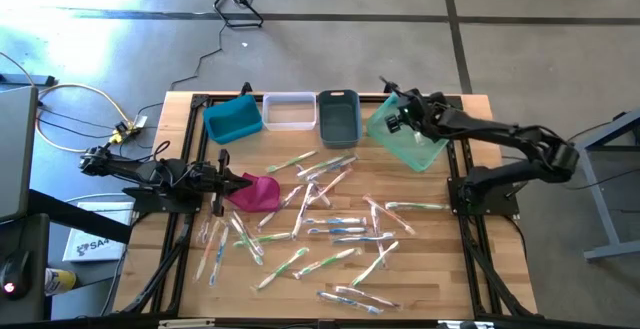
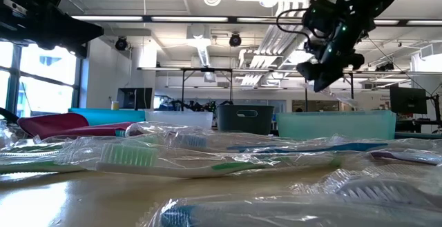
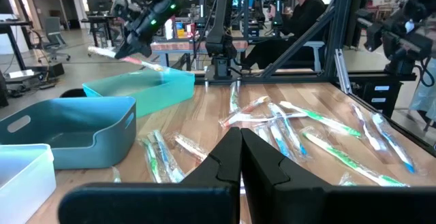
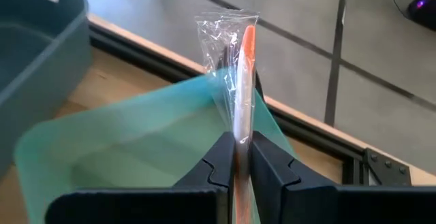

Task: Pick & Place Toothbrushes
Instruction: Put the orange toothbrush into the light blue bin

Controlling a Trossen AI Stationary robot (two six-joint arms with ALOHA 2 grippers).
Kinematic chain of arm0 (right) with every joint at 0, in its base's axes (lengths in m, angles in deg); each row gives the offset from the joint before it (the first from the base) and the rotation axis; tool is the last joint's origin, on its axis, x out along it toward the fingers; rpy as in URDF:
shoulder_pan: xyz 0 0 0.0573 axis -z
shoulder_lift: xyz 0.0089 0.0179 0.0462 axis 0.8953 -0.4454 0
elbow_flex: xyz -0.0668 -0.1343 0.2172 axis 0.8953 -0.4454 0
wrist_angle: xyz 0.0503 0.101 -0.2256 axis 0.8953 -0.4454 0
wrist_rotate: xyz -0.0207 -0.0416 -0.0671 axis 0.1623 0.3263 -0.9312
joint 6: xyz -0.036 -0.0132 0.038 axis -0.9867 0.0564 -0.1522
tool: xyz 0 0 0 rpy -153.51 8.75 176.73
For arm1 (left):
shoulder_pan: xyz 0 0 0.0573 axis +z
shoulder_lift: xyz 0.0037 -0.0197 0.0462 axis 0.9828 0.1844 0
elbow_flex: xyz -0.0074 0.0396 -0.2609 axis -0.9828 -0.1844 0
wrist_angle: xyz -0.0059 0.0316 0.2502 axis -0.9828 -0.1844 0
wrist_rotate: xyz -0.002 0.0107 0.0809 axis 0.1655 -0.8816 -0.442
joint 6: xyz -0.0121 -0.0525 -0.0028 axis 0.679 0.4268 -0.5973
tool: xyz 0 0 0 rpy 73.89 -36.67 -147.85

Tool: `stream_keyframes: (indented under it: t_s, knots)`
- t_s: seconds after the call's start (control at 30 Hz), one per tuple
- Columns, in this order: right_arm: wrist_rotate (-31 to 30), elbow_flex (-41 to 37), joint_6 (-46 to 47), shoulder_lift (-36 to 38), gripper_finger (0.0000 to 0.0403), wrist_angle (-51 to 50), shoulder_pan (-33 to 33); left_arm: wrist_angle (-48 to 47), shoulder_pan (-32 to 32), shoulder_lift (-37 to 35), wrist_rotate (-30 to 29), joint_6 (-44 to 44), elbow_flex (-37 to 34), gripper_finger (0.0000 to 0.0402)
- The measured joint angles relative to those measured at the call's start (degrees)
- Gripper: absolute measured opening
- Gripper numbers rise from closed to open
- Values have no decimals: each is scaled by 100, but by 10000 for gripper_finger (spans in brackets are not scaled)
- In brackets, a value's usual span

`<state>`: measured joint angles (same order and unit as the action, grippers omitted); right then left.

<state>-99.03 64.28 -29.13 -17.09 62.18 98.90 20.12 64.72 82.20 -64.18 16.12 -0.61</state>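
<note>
Nearest in the low view, filling the bottom of the frame, lie the wrapped toothbrushes (image 2: 207,159), a loose scatter that the high view shows spread over the middle and lower part of the table (image 1: 180,279).

At the left of the high view the left gripper (image 1: 243,181) waits with its fingers closed on nothing, its tip well above the magenta pouch (image 1: 258,193).

Behind the scatter, along the upper edge of the table, stand four bins: a blue bin (image 1: 233,119), a clear bin (image 1: 289,111), a grey bin (image 1: 338,117) and, at the upper right, a teal bin (image 1: 405,134).

Over that teal bin hangs the right gripper (image 1: 393,121). In the right wrist view its fingers (image 4: 269,163) are pinched nearly together on one wrapped toothbrush (image 4: 243,81) with an orange-pink handle, which stands up out of the grip with the bin's pale green wall behind it. The low view puts this gripper at the upper right of the frame, well above the bin's rim.

The step in hand looks like the placing: one brush carried to the bin and not yet let go. The next move would call for opening the fingers while the brush is over the bin's hollow, perhaps lower first, so that the light wrapper does not catch on a pad or tip outside the rim. Most of the brushes remain to be fetched.
</note>
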Motion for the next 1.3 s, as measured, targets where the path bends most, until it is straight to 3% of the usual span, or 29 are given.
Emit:
stream_keyframes:
  t_s: [0.7, 1.17, 1.3]
  knots:
    - [565, 0, 0, -1028, 23, -184, 158, -2, 1, 1, -1, 0, 1, 0]
    - [586, 0, 151, -1155, 23, -585, 219, -2, 2, 0, 0, 0, 0, 0]
    - [893, 0, 151, -1155, 25, -589, 259, -2, 1, 0, 0, 1, 1, 0]
